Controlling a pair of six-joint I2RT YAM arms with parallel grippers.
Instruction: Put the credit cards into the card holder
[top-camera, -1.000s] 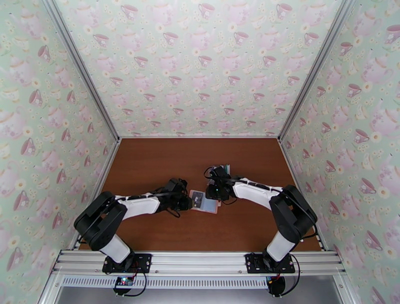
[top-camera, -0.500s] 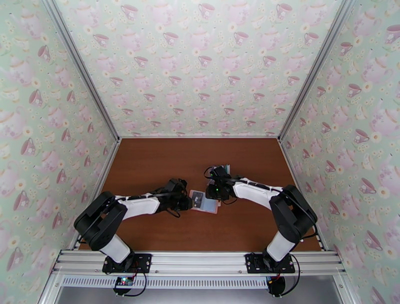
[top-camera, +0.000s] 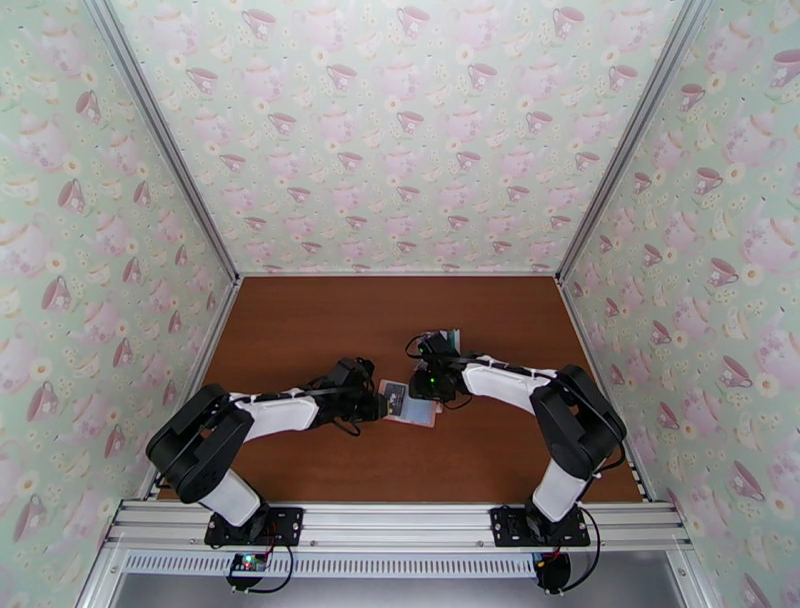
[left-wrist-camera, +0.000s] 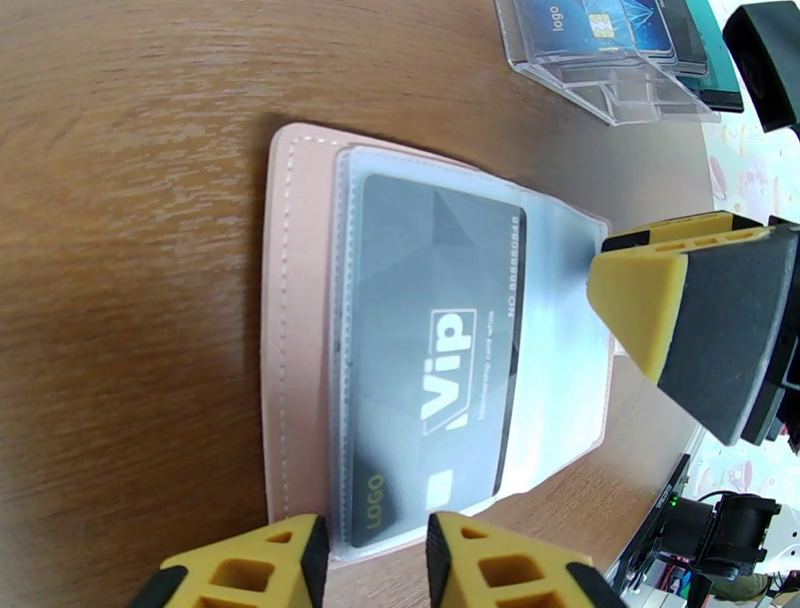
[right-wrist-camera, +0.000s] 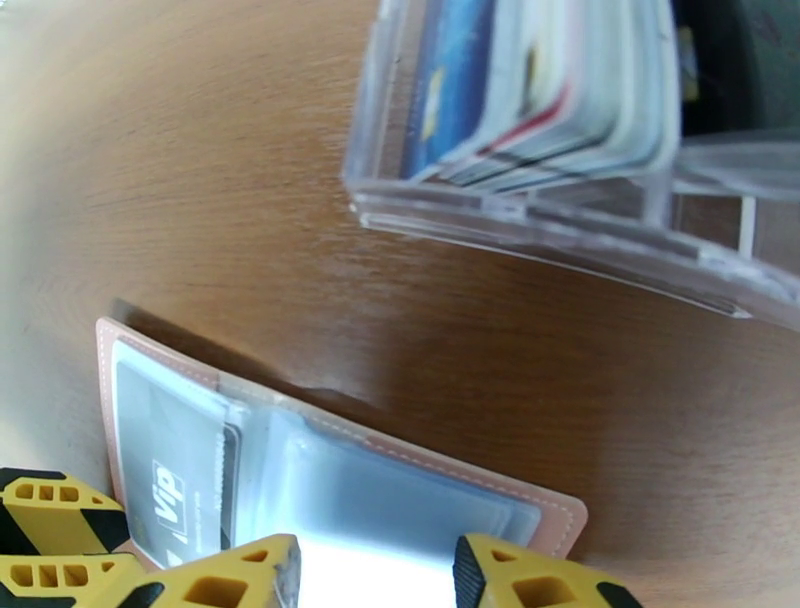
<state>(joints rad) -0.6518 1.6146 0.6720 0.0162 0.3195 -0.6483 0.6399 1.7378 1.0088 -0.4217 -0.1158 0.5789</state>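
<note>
The card holder (top-camera: 412, 408), a pink wallet, lies open and flat on the brown table. A black VIP credit card (left-wrist-camera: 440, 340) sits inside its clear left sleeve (right-wrist-camera: 165, 480). More credit cards (right-wrist-camera: 520, 90) stand in the clear plastic rack (right-wrist-camera: 560, 225) behind the wallet. My left gripper (left-wrist-camera: 375, 560) is at the wallet's left edge, its fingers a narrow gap apart with the sleeve edge showing between them. My right gripper (right-wrist-camera: 375, 575) hangs over the wallet's right sleeve, fingers apart with no card in them. One right finger (left-wrist-camera: 700, 330) touches the sleeve's far end.
The clear rack (top-camera: 452, 338) stands just behind my right gripper (top-camera: 424, 388). Bare brown tabletop (top-camera: 300, 330) stretches to the left and back. Patterned walls close in the table on three sides, and both arms meet at the middle.
My right gripper has edged slightly left over the wallet. The left arm and the wallet have stayed put.
</note>
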